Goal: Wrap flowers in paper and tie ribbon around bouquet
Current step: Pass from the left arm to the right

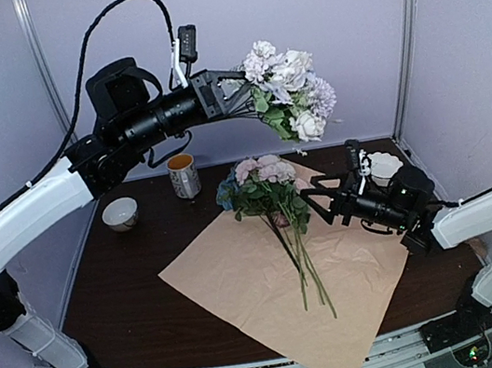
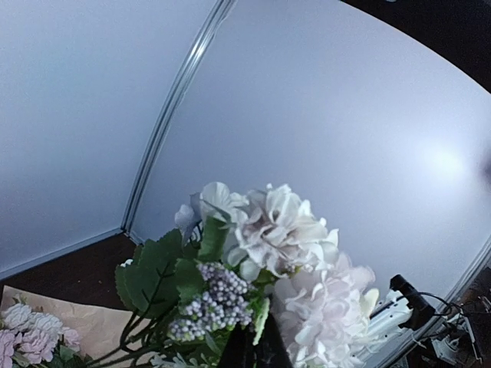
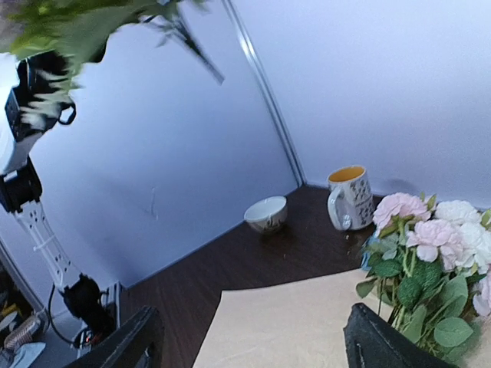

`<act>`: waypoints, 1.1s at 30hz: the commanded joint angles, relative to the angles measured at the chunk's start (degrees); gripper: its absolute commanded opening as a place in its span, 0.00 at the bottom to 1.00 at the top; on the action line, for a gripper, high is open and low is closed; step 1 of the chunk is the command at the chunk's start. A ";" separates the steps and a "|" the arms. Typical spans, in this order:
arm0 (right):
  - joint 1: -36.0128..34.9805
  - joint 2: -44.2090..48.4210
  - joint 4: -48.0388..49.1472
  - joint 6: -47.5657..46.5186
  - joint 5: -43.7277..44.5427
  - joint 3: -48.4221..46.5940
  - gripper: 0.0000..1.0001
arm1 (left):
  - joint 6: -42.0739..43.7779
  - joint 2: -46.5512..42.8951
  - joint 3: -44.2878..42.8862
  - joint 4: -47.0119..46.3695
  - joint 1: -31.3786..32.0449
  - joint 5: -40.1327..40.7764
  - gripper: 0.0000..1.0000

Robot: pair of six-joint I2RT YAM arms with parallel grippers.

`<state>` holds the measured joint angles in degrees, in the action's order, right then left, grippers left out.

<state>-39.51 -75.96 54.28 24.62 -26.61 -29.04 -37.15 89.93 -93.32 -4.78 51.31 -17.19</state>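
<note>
My left gripper point(image 1: 243, 91) is raised high above the table's back, shut on the stems of a bunch of white and lavender flowers point(image 1: 290, 90). In the left wrist view those blooms point(image 2: 285, 234) fill the space above my dark fingertips point(image 2: 265, 349). A second bunch of pink and white flowers point(image 1: 267, 180) lies on the paper point(image 1: 242, 274), tan face up, stems pointing to the near edge. My right gripper point(image 1: 313, 201) hangs open just right of that bunch, nothing between its fingers point(image 3: 129, 345). Pink blooms point(image 3: 430, 249) lie beside its right finger. Ribbon is out of view.
A patterned mug point(image 1: 183, 175) with a yellow inside and a small white bowl point(image 1: 120, 212) stand at the back left of the dark table point(image 1: 114, 300). A white cup point(image 1: 383, 166) sits at the back right, behind my right arm. Grey walls close in the table.
</note>
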 commanded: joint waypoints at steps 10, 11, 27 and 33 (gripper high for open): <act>0.67 -2.98 34.94 -1.07 3.67 -4.49 0.83 | -1.98 5.68 -11.52 -10.26 6.86 -9.26 0.00; -0.37 -2.05 33.47 -2.87 3.56 -5.33 0.85 | -1.97 6.44 -12.35 -10.21 6.85 -9.33 0.00; -5.37 7.14 25.49 -15.20 16.61 -9.28 0.93 | -4.36 11.45 -15.65 -6.41 6.94 -12.31 0.00; -5.40 12.48 15.60 -17.09 17.90 -9.46 0.46 | -0.66 8.80 -11.71 -1.57 6.88 -8.40 0.00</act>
<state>-44.82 -66.17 76.93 9.91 -11.60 -36.97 -40.71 102.00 -107.48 -8.80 58.43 -27.53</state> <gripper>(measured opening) 0.579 0.009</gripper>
